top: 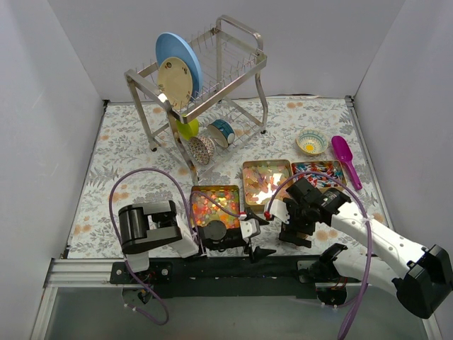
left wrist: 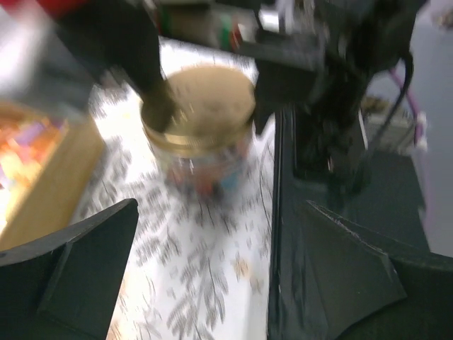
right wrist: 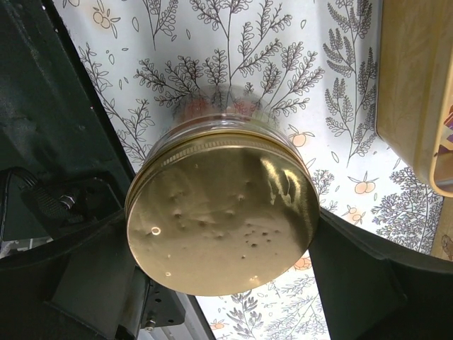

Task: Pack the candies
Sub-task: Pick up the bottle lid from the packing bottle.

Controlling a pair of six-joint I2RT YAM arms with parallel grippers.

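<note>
A glass jar with a round gold lid (right wrist: 219,216) stands on the floral tablecloth, with blurred coloured candies inside (left wrist: 205,173). My right gripper (right wrist: 223,244) is open around the lid, one finger on each side. In the top view it (top: 291,227) covers the jar. My left gripper (left wrist: 212,283) is open and empty, just left of the jar and facing it (top: 256,239). Three gold trays hold candies: red-orange-yellow bits (top: 214,204), yellow-orange gummies (top: 265,180) and wrapped pieces (top: 318,173).
A purple scoop (top: 347,159) and a small patterned bowl (top: 311,142) lie at the back right. A metal dish rack (top: 205,78) with plates and cups stands at the back. The black base rail (top: 233,269) runs along the near edge.
</note>
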